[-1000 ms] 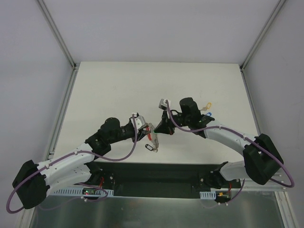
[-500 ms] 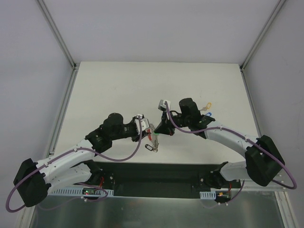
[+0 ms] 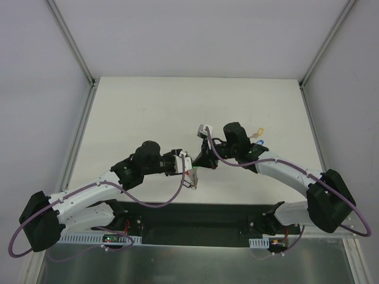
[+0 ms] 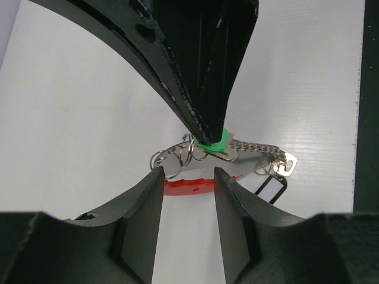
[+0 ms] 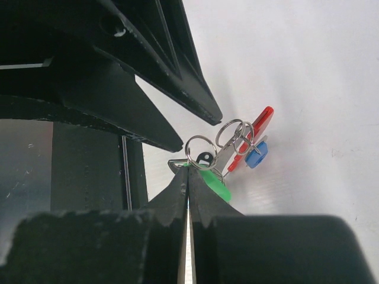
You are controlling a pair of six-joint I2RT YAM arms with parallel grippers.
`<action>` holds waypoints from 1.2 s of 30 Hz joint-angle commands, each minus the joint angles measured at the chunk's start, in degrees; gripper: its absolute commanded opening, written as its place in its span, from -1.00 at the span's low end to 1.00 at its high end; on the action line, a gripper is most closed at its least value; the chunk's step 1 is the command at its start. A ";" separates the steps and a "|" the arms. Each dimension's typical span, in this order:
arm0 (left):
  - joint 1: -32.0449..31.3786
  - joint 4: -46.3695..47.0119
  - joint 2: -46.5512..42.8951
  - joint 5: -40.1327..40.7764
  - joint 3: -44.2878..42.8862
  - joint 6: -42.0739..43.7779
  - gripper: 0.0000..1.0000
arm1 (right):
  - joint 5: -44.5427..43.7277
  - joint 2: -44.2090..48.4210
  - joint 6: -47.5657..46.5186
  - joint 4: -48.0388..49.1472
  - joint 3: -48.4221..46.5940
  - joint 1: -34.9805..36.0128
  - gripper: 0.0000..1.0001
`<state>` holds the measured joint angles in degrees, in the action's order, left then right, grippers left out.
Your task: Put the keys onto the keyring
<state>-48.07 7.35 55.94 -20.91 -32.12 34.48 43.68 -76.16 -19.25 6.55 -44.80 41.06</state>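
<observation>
Grippers are facing each other close to the near edge of the white table (image 3: pixel 148 106) in the overhead view. I am counting two, the left gripper (image 3: pixel 186 167) and the right gripper (image 3: pixel 199 163), almost tip to tip. The keyring (image 3: pixel 191 176) is sitting just below the spot where they meet, and from here I cannot tell whether it is resting on the table. Well apart from it, beside the right arm, I am seeing one yellow key (image 3: pixel 256 132) and one blue key (image 3: pixel 262 142) lying close together.

In the left wrist view, the left gripper's two fingers (image 4: pixel 142 219) are standing apart, with the keyring's red loop (image 4: pixel 189 186) showing in the gap beyond them. The right gripper is coming in from above, its tip clamped on one green key (image 4: pixel 213 142). One grey chain (image 4: pixel 256 148) is running off to the right of that key. A cluster of split rings (image 4: pixel 174 157) is sitting to its left, too tangled for me to count. One white tag (image 4: pixel 269 190) with a dark rim is lying under the chain.

In the right wrist view, the jaws are pressed together on the green key's head. Above it I am counting three split rings. Just beside them are the red loop and one blue plastic piece (image 5: pixel 256 157).
</observation>
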 commanded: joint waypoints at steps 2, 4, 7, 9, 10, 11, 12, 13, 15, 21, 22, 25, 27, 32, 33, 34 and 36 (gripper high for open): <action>-1.23 0.82 0.83 3.24 -2.95 4.01 -0.24 | 0.70 1.81 -1.50 0.84 -2.67 0.34 -0.97; -1.41 0.82 0.92 3.77 -3.12 4.63 -0.24 | 0.88 1.81 -1.50 0.84 -2.67 0.34 -0.98; -1.76 0.82 1.36 3.59 -3.21 4.90 -0.27 | 0.88 1.72 -1.50 0.84 -2.84 0.43 -0.98; -2.11 0.82 1.62 3.50 -3.30 4.98 -0.32 | 0.97 1.72 -1.50 0.84 -2.84 0.51 -0.98; -2.11 0.82 1.71 3.33 -3.39 5.16 -0.36 | 1.05 1.63 -1.50 0.84 -2.93 0.51 -0.98; -2.20 0.82 1.97 3.50 -3.48 5.16 -0.38 | 1.06 1.72 -1.41 0.84 -2.93 0.43 -0.97; -2.46 0.82 1.98 3.42 -3.48 5.33 -0.41 | 1.14 1.63 -1.50 0.75 -2.93 0.51 -0.98; -2.46 0.82 2.06 3.42 -3.65 5.34 -0.46 | 1.23 1.54 -1.50 0.75 -3.02 0.43 -0.98; -2.64 0.82 2.50 3.59 -3.83 5.42 -0.49 | 1.32 1.45 -1.58 0.66 -3.02 0.60 -0.98; -3.17 0.82 3.38 3.85 -4.35 5.51 -0.51 | 1.32 1.45 -1.67 0.49 -3.10 0.60 -0.98; -3.17 0.82 3.47 3.94 -4.44 5.60 -0.53 | 1.32 1.37 -1.67 0.49 -3.10 0.60 -0.97; -3.43 0.91 3.65 4.29 -4.62 5.60 -0.71 | 1.32 1.28 -1.76 0.31 -3.28 0.69 -0.98; -3.52 0.99 3.73 4.64 -4.53 5.69 -0.85 | 1.32 1.28 -1.76 0.13 -3.28 0.69 -0.98; -3.96 0.91 2.95 5.70 -4.01 5.51 -1.00 | 0.01 1.72 -2.55 -1.00 -3.02 0.69 -0.98; -3.96 0.91 2.86 5.88 -3.74 5.34 -1.00 | -0.43 1.80 -2.73 -1.36 -3.02 0.60 -0.97; -4.04 0.91 2.25 6.31 -3.57 5.25 -1.00 | -0.79 2.07 -2.81 -1.62 -2.93 0.25 -0.97; -4.04 0.91 1.72 6.67 -3.13 4.90 -1.00 | -1.40 2.33 -2.82 -2.15 -2.49 -0.19 -0.97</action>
<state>-51.40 6.61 59.35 -15.25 -34.24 39.64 43.00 -76.07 -20.47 4.93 -45.54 41.23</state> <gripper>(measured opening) 0.008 0.015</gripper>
